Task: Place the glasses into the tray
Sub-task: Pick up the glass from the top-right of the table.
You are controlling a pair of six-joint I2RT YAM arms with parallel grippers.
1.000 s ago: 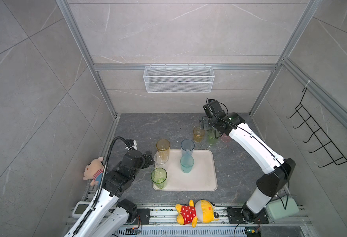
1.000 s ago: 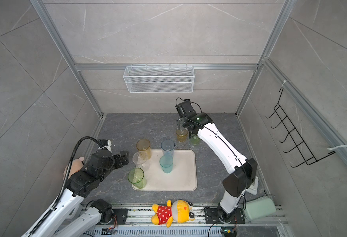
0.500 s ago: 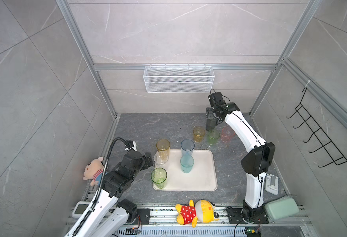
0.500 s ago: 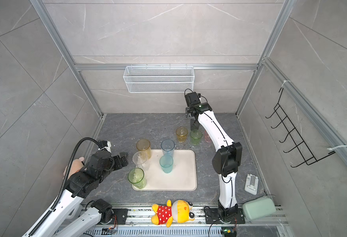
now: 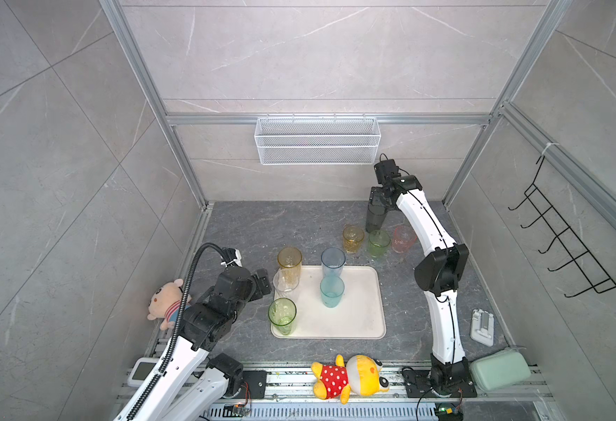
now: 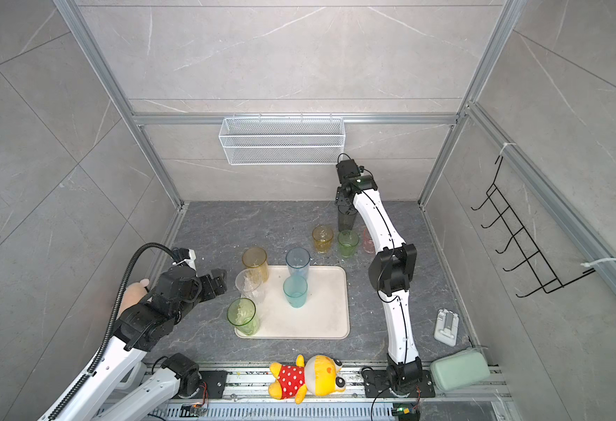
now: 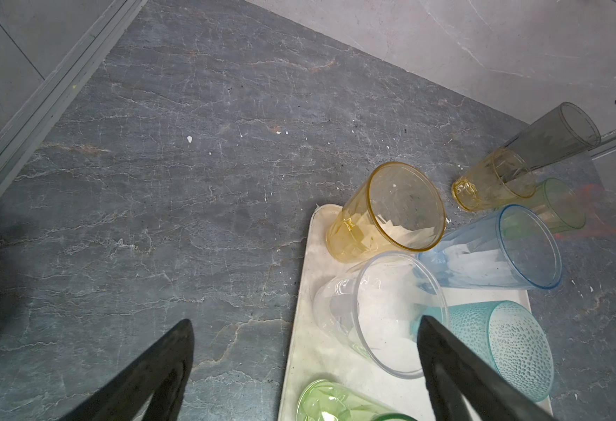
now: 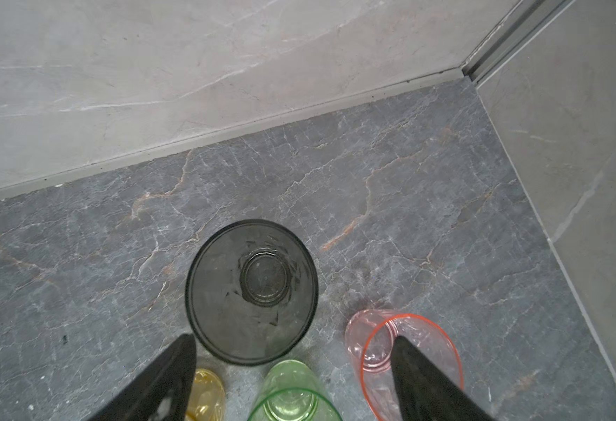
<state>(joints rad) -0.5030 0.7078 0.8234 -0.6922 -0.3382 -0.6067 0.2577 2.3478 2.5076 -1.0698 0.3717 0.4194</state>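
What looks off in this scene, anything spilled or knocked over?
Nothing tipped or spilled; the glasses stand upright. The only oddity is small white flecks scattered on the dark tabletop beside the tray, like chips or crumbs; what they are is unclear.

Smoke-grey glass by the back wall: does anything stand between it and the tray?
Yes. Between the smoke-grey glass and the tray, the short amber glass and green glass stand on the tabletop, the pink glass beside them. The pale blue glass also stands at the tray's far edge.
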